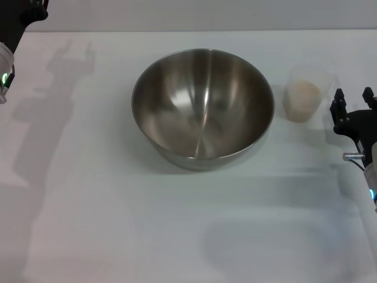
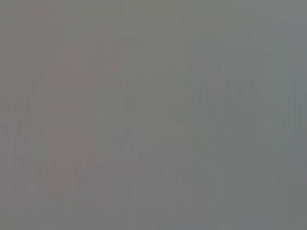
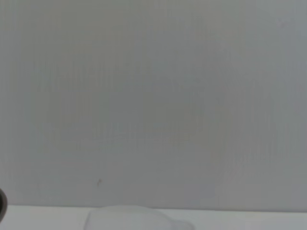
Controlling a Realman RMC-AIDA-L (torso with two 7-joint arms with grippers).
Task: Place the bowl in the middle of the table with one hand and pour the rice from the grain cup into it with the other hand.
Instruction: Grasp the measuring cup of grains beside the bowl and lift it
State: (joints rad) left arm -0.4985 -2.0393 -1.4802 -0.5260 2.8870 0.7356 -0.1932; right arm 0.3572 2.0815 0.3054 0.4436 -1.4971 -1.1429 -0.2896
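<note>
At the middle of the white worktop (image 1: 88,194) sits the bowl (image 1: 202,108), upright and wide, its shiny inside bare of grains. Just right of it, apart from its rim, stands the cup (image 1: 304,93), upright, with rice (image 1: 304,89) filling it about two-thirds of the way up. The cup is much smaller than the bowl and rests on the worktop by itself, with nothing gripping it.

Right of the cup, at the right edge of the scene, the right tool (image 1: 353,99) hovers with its two black fingers pointing toward the far side. The fingers stand apart with a clear gap between them and hold nothing. The tool is near the cup but not touching it, a strip of bare worktop lying between them. Below the fingers a small metal stud shows on the wrist, and a blue light glows farther down the arm.

Over at the far left corner, the left tool (image 1: 26,10) is only partly in view, well apart from the bowl; whether its fingers are apart or together I cannot tell. A green light glows on the arm just beneath it, and the arm throws a long shadow across the left side of the worktop.

The left wrist view shows only a plain grey field. The right wrist view shows a pale wall and, along one edge, the cup's rim (image 3: 129,213).
</note>
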